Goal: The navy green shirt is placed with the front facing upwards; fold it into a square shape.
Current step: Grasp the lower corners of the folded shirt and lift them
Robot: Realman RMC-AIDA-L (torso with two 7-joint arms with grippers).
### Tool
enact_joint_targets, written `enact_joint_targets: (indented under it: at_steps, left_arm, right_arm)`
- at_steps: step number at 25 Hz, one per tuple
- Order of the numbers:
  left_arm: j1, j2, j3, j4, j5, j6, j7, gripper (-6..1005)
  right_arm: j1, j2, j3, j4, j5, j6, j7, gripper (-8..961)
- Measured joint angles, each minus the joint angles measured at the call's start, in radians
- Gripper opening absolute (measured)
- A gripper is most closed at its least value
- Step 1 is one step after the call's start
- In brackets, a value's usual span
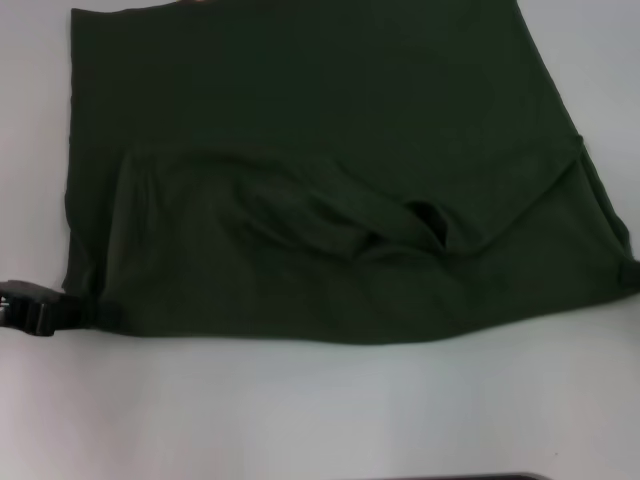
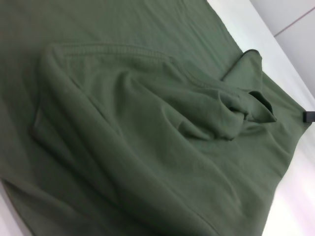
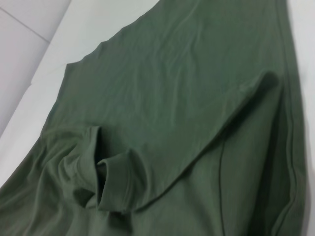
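In the head view, the dark olive-green cotton shirt [image 1: 330, 200] lies spread across the middle of the white bench [image 1: 320, 410], its near part doubled over the far part and bunched around the ribbed collar [image 1: 428, 222]. That suggests a fold still unfinished. The left gripper [image 1: 40, 308] sits at the shirt's near-left corner, the right gripper [image 1: 630, 275] at the near-right edge, apparently placed to work both corners together; the right pair of jaws is closed, most likely on the cloth; whether the left pair is closed cannot be told.

The left wrist view shows the folded layer's hem and rumpled collar [image 2: 258, 105].

The right wrist view shows the collar [image 3: 115, 182] curled upward.
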Motion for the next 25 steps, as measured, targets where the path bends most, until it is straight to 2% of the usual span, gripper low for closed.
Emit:
enact_joint_targets:
  at_steps: [7,13,25]
  left_arm:
    - [0.000,0.003,0.002,0.001,0.032,0.038,0.014,44]
    - [0.008,0.006,-0.006,0.001,0.049,0.075,0.024,44]
    - [0.058,0.006,-0.017,0.004,0.045,0.131,0.062,44]
  right_arm:
    - [-0.048,0.006,0.005,0.005,0.002,-0.048,-0.043,29]
    - [-0.076,0.008,0.056,0.003,-0.002,-0.094,-0.072,29]
    - [-0.094,-0.007,0.063,0.001,-0.025,-0.167,-0.095,28]
